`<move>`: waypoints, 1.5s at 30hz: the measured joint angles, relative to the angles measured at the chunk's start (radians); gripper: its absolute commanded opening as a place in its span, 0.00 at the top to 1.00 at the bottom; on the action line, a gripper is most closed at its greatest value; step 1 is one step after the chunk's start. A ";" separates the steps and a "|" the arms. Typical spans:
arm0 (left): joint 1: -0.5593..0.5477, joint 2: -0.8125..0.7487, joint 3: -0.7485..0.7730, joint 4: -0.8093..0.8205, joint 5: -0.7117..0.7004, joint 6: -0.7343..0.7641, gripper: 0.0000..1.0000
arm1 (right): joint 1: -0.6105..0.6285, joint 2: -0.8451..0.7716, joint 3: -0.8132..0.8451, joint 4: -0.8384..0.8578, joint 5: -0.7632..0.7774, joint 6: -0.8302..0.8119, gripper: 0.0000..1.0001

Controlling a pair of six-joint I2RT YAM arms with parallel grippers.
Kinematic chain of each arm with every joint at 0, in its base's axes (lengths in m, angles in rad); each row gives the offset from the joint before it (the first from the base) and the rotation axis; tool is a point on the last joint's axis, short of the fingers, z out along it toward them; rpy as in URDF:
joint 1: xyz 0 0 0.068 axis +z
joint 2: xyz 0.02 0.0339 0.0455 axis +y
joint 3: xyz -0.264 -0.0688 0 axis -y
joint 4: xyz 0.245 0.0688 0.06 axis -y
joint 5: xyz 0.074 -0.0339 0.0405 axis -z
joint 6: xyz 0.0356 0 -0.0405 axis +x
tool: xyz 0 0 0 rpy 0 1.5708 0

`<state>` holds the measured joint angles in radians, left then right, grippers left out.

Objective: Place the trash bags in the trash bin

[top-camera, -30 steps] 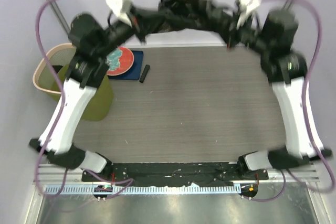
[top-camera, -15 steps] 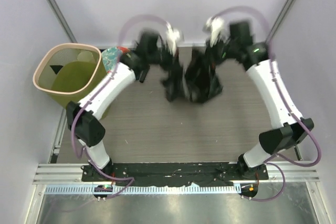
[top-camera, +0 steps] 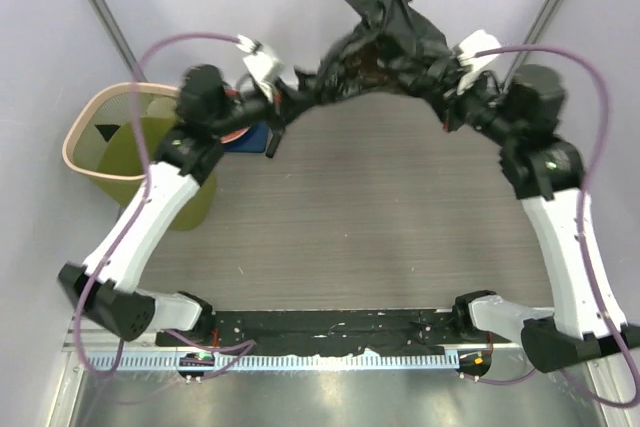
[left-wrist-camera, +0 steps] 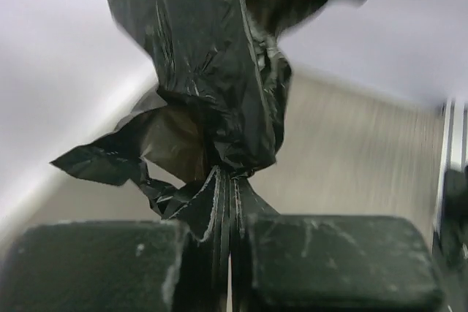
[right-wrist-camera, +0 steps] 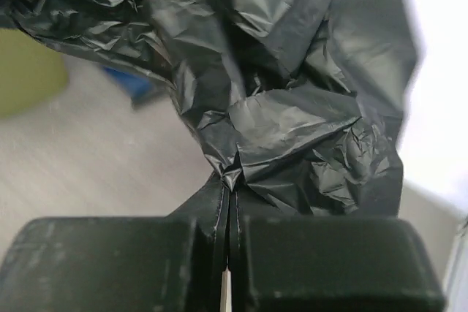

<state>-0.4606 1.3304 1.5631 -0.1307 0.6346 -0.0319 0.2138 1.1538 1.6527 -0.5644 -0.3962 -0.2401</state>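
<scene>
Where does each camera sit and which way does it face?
Top external: above, behind the bases, looking down on the table and trash bin; left arm and right arm show.
Left wrist: on the left arm, facing along the left tool pinching the trash bag.
Right wrist: likewise, right tool.
Shared: all see the bag.

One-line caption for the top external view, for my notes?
Black trash bag stretched in the air between the shut left gripper and right gripper; trash bin at left.
</scene>
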 measured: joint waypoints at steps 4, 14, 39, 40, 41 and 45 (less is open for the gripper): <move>0.005 0.082 -0.231 -0.143 -0.035 0.035 1.00 | -0.002 0.058 -0.222 -0.053 0.054 -0.006 0.99; 0.241 0.124 -0.346 -0.291 -0.135 -0.013 1.00 | -0.415 0.121 -0.334 -0.097 0.140 0.032 0.99; 0.003 0.055 -0.407 -0.450 -0.029 0.162 0.01 | -0.543 0.137 -0.212 -0.315 -0.094 0.000 0.62; -0.040 0.055 -0.364 -0.461 -0.011 0.150 0.00 | -0.516 0.129 -0.205 -0.345 -0.121 -0.022 0.49; -0.058 0.054 -0.333 -0.475 -0.005 0.145 0.00 | -0.488 0.121 -0.203 -0.378 -0.139 -0.037 0.28; -0.061 0.075 -0.129 -0.586 -0.054 0.050 0.00 | -0.402 0.088 -0.210 -0.509 -0.172 -0.103 0.08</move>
<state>-0.5213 1.4055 1.4338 -0.7170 0.5804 0.0177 -0.1879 1.2415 1.4425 -1.0737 -0.5686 -0.3431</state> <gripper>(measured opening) 0.994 0.836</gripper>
